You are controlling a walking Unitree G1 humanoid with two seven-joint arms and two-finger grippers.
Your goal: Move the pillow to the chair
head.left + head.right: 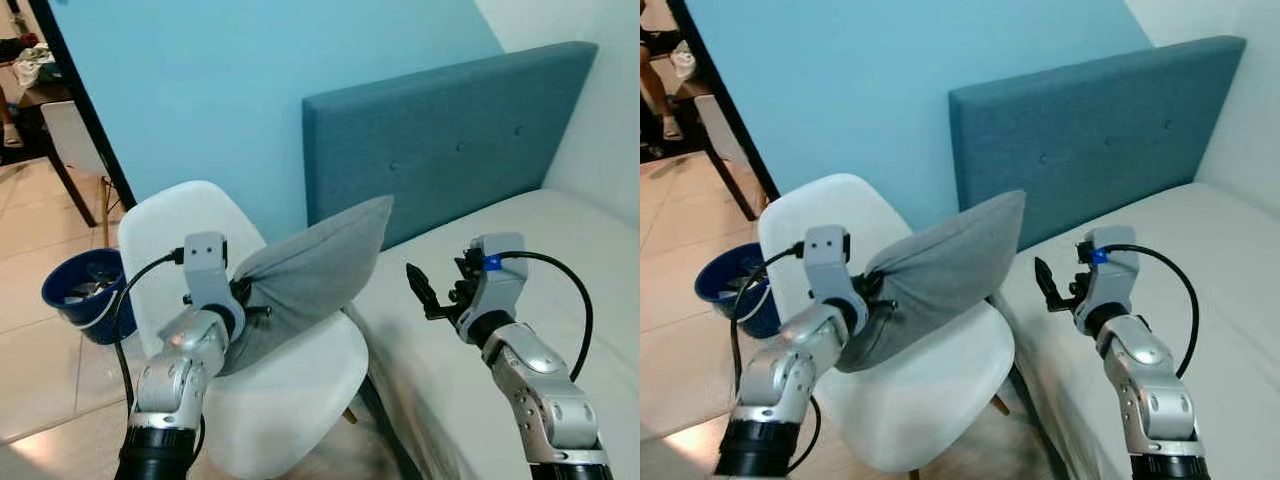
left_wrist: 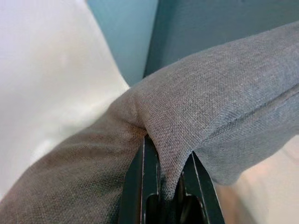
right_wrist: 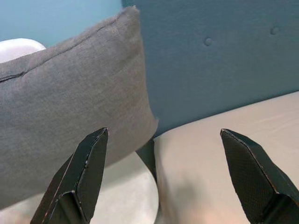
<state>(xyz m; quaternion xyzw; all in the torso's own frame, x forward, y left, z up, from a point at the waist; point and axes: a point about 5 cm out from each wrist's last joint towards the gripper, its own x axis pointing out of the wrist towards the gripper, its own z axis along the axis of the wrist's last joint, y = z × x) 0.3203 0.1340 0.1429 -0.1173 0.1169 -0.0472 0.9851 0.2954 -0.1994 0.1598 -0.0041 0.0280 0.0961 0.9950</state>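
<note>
Grey pillow (image 1: pixel 305 270) is held over the white chair (image 1: pixel 290 390) seat, a fold of its side pinched in the left tool (image 2: pixel 168 186). Right tool (image 3: pixel 163 177) is held wide apart above the bed (image 1: pixel 520 290) edge, beside the chair, gripping nothing.

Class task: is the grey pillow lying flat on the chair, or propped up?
Propped up: the pillow slants over the white chair, pinched by the left tool.
</note>
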